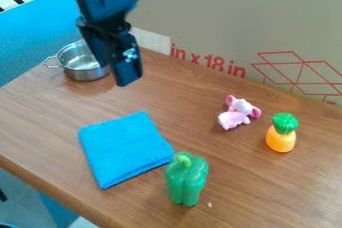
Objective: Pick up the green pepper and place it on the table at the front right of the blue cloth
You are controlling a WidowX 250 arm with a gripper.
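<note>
See the black gripper (122, 76) hanging beyond the blue cloth (125, 148); its fingers are apart. Find the metal pot (87, 74) farther beyond the cloth, green pepper (186, 181) by its right corner, pink toy (234, 118) and toy pineapple (280, 139) rightward.

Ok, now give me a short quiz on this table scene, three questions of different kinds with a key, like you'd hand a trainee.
1. True or false: the green pepper stands upright beside a corner of the blue cloth.
2. Fill in the missing colour: near the toy pineapple lies a small ____ toy.
3. Multiple choice: in this view, which thing appears closest to the black gripper? a) the toy pineapple; b) the metal pot; c) the green pepper.

Key: 1 true; 2 pink; 3 b.
</note>
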